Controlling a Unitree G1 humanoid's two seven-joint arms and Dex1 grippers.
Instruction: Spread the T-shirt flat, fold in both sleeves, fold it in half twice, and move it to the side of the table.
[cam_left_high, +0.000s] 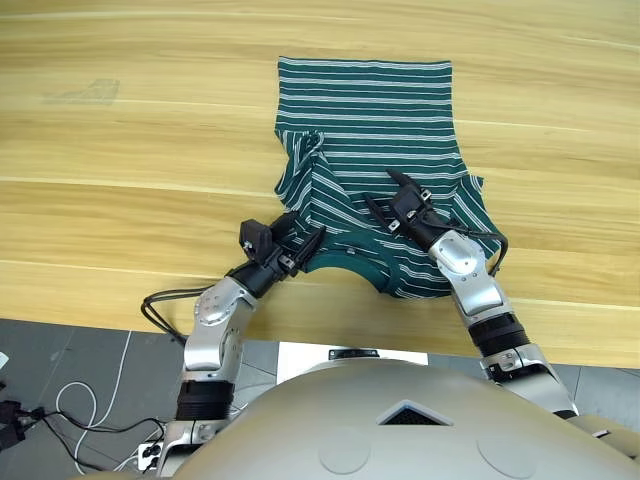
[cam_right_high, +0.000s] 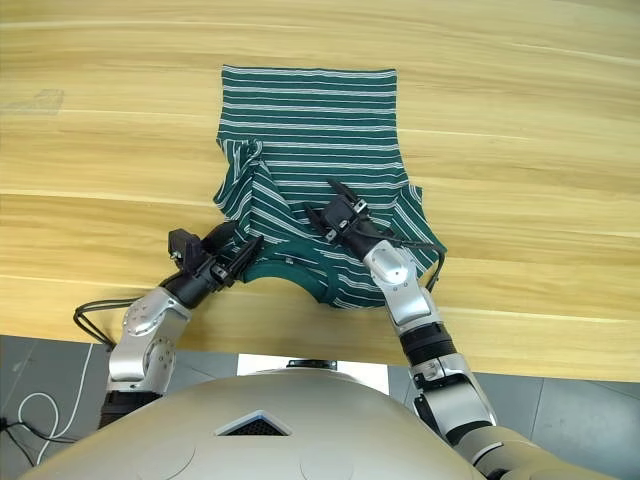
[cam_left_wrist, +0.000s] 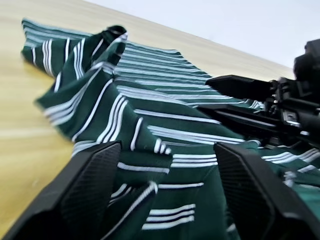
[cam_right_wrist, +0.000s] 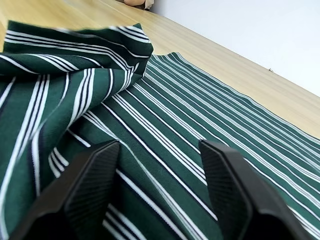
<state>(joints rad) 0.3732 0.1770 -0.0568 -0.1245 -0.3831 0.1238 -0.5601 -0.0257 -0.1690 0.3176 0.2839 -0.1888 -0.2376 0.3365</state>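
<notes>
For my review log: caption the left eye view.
Both open, the left tool and right tool hover over the collar end of a striped green T-shirt on the wooden table.

From the head, twin stereo eyes look steeply down over the arms at the table (cam_left_high: 120, 150), sharing the whole T-shirt (cam_left_high: 365, 110), the left gripper (cam_left_high: 305, 235) and the right gripper (cam_left_high: 383, 190). Each wrist camera sits low behind its own jaws, skimming close across the cloth; the left one also catches the right gripper beyond its jaws.
</notes>
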